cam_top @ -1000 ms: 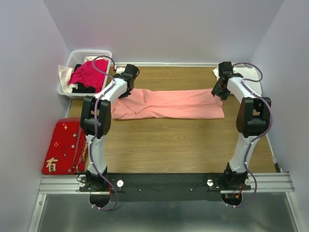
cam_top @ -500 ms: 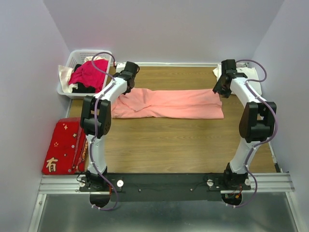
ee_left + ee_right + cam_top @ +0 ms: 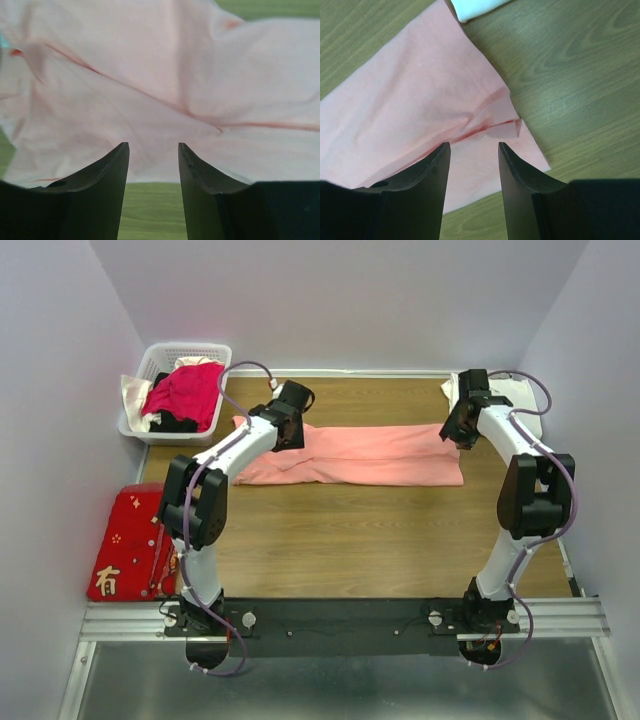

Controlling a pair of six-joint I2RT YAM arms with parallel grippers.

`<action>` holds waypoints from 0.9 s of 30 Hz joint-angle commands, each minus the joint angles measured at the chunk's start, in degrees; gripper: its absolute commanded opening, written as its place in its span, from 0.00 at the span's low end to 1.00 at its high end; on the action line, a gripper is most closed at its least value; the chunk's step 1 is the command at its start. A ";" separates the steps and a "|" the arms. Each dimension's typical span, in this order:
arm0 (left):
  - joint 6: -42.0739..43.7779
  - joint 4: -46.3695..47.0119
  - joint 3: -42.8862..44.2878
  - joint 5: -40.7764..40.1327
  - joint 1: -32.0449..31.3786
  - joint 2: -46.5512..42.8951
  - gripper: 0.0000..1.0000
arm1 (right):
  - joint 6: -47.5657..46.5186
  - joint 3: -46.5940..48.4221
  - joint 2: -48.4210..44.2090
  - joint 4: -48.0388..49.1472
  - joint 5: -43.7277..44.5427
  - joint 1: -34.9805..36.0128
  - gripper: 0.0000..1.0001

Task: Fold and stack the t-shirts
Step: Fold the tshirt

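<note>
A salmon-pink t-shirt (image 3: 370,454) lies folded into a long strip across the far half of the wooden table. My left gripper (image 3: 289,427) hovers open over the strip's left part, with creased pink cloth (image 3: 165,75) beneath it and nothing between the fingers (image 3: 153,147). My right gripper (image 3: 456,431) stands open over the strip's right end, where a small corner of cloth (image 3: 510,127) is turned up; nothing sits between its fingers (image 3: 474,146). A white t-shirt (image 3: 522,398) lies at the back right, partly hidden by the right arm, and shows as a white edge (image 3: 475,7) in the right wrist view.
A white basket (image 3: 190,346) holding a magenta cloth (image 3: 186,390) and other clothes stands at the back left. A flat red cloth with gold characters (image 3: 125,540) lies at the left front. Walls close in the table on three sides.
My left gripper has opened, let go of the pink shirt's left end and moved right over the strip. The right gripper has hardly moved and stays open.
</note>
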 commanded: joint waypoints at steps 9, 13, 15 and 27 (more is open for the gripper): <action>-3.97 0.75 -3.43 4.86 -2.60 1.86 0.50 | 0.35 -2.00 -2.12 0.14 -1.33 -0.27 0.52; -4.93 -1.18 -2.91 2.93 -2.60 2.56 0.51 | 0.43 -2.08 -2.30 0.14 -1.25 -0.27 0.51; -5.28 -2.06 -2.82 1.96 -2.51 3.00 0.51 | 0.70 -2.17 -2.30 0.14 -1.24 -0.18 0.51; -6.26 -3.83 -3.43 -0.42 -2.51 4.76 0.47 | 0.78 -2.70 -2.21 0.14 -1.25 -0.27 0.51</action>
